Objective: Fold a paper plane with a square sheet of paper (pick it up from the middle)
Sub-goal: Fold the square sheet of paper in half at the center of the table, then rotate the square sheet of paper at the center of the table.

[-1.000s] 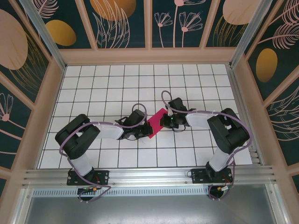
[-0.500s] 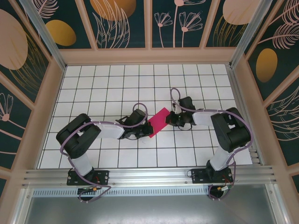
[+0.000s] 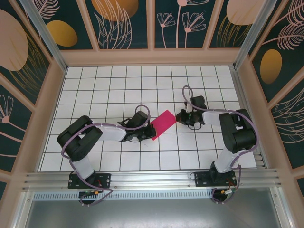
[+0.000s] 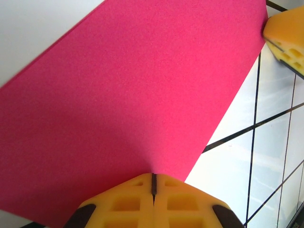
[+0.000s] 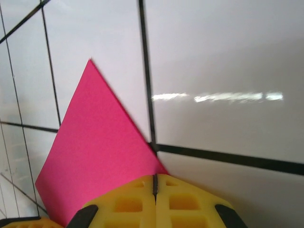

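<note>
Paper: plain magenta-pink, no print.
Table: white tiles, thin black grid lines.
Walls: dark teal panels, peach line-drawn leaves and flowers, orange ovals.
Frame: pale peach-beige.
Arms: black joints, white links.
Cables: lavender.
Left gripper, right gripper: yellow, dark patches at sides.
Rail: silver-grey.

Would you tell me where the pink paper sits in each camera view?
Top external: paper at the centre.
Left wrist: paper across most of the frame.
Right wrist: paper at lower left.
Shared landmark: black grid lines.
</note>
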You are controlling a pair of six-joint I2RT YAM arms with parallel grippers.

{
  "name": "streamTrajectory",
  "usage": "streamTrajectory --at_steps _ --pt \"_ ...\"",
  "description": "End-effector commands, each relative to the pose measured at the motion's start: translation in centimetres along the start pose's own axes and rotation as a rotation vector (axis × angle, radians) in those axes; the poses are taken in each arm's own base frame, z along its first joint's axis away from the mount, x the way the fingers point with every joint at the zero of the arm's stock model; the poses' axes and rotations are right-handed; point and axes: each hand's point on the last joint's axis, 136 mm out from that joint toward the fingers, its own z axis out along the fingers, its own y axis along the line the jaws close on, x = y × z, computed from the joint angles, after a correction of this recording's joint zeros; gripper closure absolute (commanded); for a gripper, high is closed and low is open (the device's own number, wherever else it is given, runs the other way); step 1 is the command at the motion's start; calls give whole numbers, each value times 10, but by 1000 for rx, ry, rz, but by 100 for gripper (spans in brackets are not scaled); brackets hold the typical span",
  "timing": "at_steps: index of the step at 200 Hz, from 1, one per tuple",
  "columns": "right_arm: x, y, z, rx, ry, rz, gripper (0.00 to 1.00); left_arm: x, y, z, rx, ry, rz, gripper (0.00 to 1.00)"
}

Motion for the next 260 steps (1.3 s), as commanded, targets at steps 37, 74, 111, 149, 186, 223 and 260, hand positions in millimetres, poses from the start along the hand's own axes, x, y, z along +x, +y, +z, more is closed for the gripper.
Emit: streamTrajectory --at_steps 37,74,111,149,186,223,260 --pt "-41 -26 -25 177 -150 -2 97 29 50 1 -182 83 -2 93" --pt "-45 3 -53 192 -232 -47 92 -1 10 -10 -96 -9 97 84" --pt "-28 23 -63 246 -299 -33 73 -50 -48 -50 -3 -213 202 63" --pt "-14 42 -54 295 -340 -14 59 -94 -35 -89 -85 -385 184 37" --pt "-7 56 -33 338 -317 -26 54 -122 3 -119 -184 -505 97 18" --pt "-2 65 -7 379 -279 -35 51 -131 29 -131 -237 -552 50 2" --pt "4 68 13 389 -240 -32 48 -134 45 -132 -236 -538 0 1"
